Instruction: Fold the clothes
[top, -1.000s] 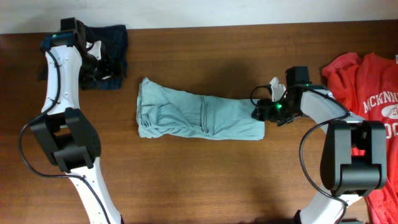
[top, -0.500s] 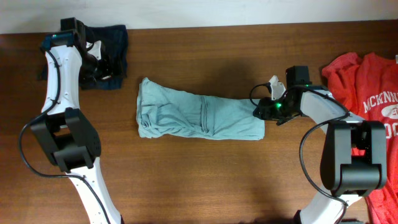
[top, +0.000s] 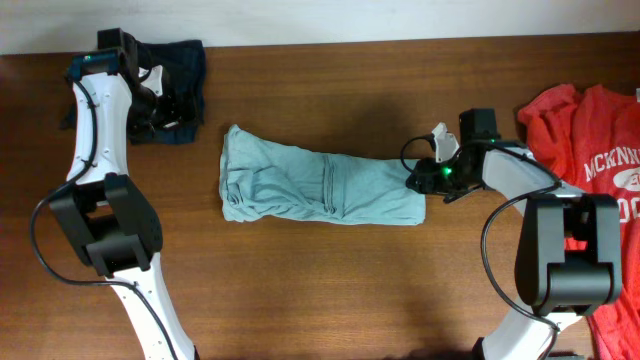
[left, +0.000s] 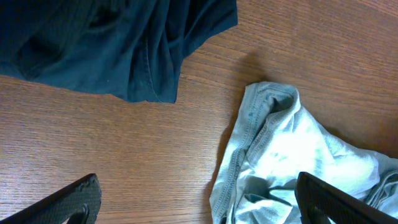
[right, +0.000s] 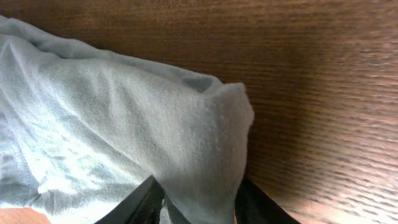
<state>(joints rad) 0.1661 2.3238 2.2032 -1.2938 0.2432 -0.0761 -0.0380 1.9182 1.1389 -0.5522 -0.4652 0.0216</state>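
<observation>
The pale grey-teal T-shirt (top: 318, 188) lies folded into a long strip across the middle of the wooden table. My right gripper (top: 418, 179) is partly open at its right end, and the right wrist view shows the cloth (right: 124, 137) loose between the parted fingers (right: 198, 202). My left gripper (top: 168, 108) is open and empty at the far left, over a dark navy garment (top: 172, 75). The left wrist view shows its fingertips (left: 199, 202) spread wide above bare wood, with the shirt's left end (left: 280, 149) and the navy garment (left: 112, 43) ahead. The red T-shirt (top: 590, 150) with white lettering lies at the right edge.
The wooden table (top: 330, 290) has a pale wall strip along its far edge. The navy garment sits at the far left corner, the red T-shirt drapes along the right side beside the right arm's base (top: 560, 260).
My right gripper has shifted very slightly at the shirt's right end. The left arm has not moved.
</observation>
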